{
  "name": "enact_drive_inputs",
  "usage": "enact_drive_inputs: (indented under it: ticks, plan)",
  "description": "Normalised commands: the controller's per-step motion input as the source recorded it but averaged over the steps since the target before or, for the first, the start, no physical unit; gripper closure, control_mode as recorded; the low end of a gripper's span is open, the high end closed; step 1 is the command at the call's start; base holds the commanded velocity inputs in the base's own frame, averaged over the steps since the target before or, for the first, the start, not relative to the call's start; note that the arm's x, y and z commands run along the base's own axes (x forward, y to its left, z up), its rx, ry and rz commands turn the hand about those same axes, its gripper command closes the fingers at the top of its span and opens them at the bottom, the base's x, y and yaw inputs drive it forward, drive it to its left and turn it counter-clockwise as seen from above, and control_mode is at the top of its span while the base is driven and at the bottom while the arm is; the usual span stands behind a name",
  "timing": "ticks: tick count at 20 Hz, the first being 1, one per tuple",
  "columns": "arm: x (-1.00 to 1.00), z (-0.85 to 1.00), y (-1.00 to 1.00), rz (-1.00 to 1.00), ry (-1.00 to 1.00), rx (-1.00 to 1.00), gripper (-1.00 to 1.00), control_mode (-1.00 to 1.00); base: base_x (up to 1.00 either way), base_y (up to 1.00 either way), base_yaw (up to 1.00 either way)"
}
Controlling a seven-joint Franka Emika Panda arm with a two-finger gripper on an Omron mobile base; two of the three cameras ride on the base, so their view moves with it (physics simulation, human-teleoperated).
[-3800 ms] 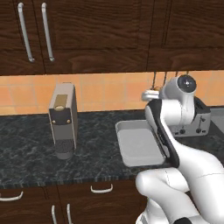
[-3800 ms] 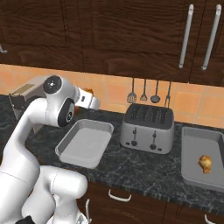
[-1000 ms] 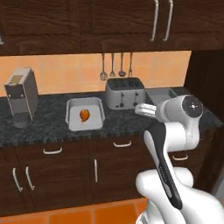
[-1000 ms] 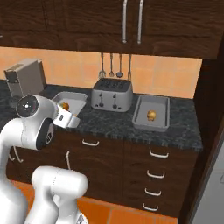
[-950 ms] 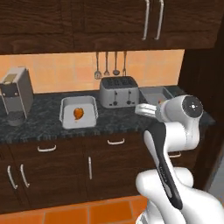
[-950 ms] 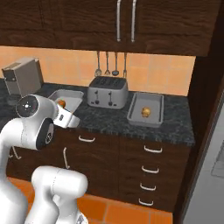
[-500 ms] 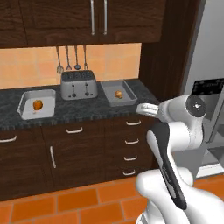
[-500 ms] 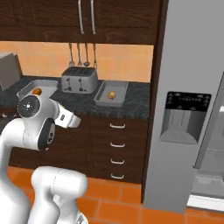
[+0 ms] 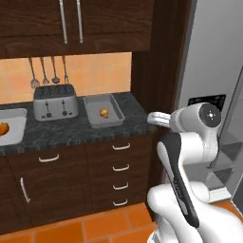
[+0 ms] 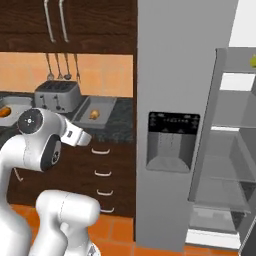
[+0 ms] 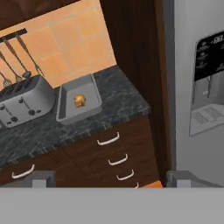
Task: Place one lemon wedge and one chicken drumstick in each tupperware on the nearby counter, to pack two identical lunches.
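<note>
Two grey tupperware trays sit on the black counter (image 9: 71, 135), one on each side of a toaster. The right tupperware (image 9: 99, 102) (image 10: 102, 105) (image 11: 72, 113) holds one chicken drumstick (image 9: 104, 113) (image 10: 93, 115) (image 11: 79, 101). The left tupperware (image 9: 13, 118) (image 10: 12, 102), cut by the frame edge, holds another drumstick (image 9: 2, 128) (image 10: 4, 112). My gripper (image 11: 113, 180) is open and empty, well back from the counter and off its right end. A small yellow-green thing (image 10: 254, 61) lies high in the open fridge; I cannot tell whether it is a lemon wedge.
A silver toaster (image 9: 54, 102) (image 11: 24, 103) stands between the trays, with utensils hanging on the tiled wall behind. A tall grey fridge (image 10: 182, 125) with a dispenser panel (image 11: 210, 74) stands right of the counter, its right compartment open. Orange floor tiles lie below the drawers.
The whole picture has shifted: the camera moved back and right, so the counter slid left and the fridge came into view. My gripper has put a drumstick in the left tupperware and is now open and empty.
</note>
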Motion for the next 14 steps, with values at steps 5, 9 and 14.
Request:
enact_drive_inputs:
  ticks: [5,9,14]
  plan:
    - [0.00,0.00,0.00,0.00,0.00,0.00,-1.00,1.00,-0.37,-0.71,-0.08]
    - [0.00,0.00,0.00,0.00,0.00,0.00,-1.00,1.00,-0.79,-1.00,-0.17]
    - [0.00,0.00,0.00,0.00,0.00,0.00,-1.00,1.00,0.26,-1.00,-0.07]
